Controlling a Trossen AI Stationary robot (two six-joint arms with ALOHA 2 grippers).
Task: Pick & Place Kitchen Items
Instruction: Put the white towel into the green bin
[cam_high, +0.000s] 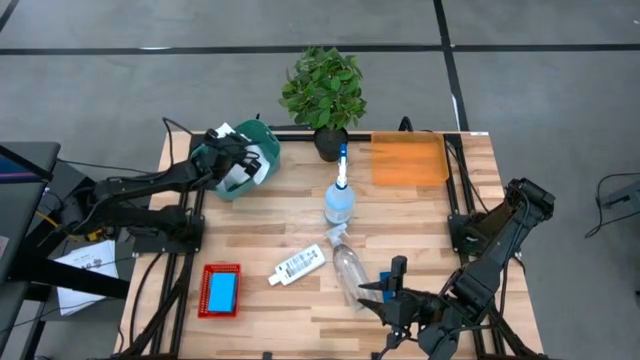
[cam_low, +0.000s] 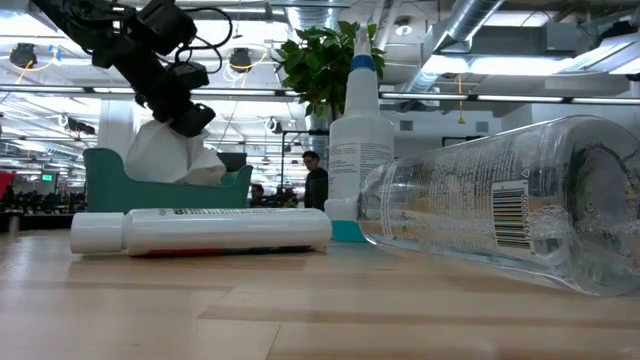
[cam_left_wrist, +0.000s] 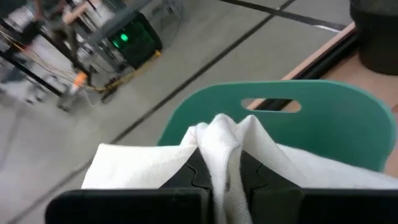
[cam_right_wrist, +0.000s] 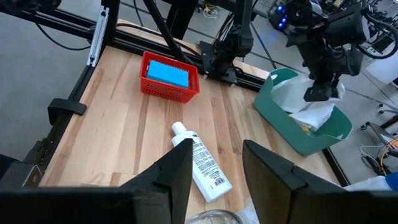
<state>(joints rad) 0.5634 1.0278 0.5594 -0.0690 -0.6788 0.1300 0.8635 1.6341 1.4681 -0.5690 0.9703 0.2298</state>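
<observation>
White cloth (cam_left_wrist: 224, 155) pinched in the closed left gripper (cam_high: 232, 160), hanging over the teal bin (cam_high: 262, 150) at far left; placing is in hand, next call is to lower and let go. Right gripper (cam_right_wrist: 214, 174) waits near right, half open, empty, above the lying clear bottle. Barcodes show on that bottle and the white labelled bottle; no print readable

Matt pale wooden table (cam_high: 300, 305); beside the white plastic labelled bottle (cam_high: 298, 265), a glossy clear plastic spray bottle (cam_high: 351, 272); soft crumpled white cloth (cam_low: 170, 155) in smooth green bin (cam_right_wrist: 292, 127).
</observation>
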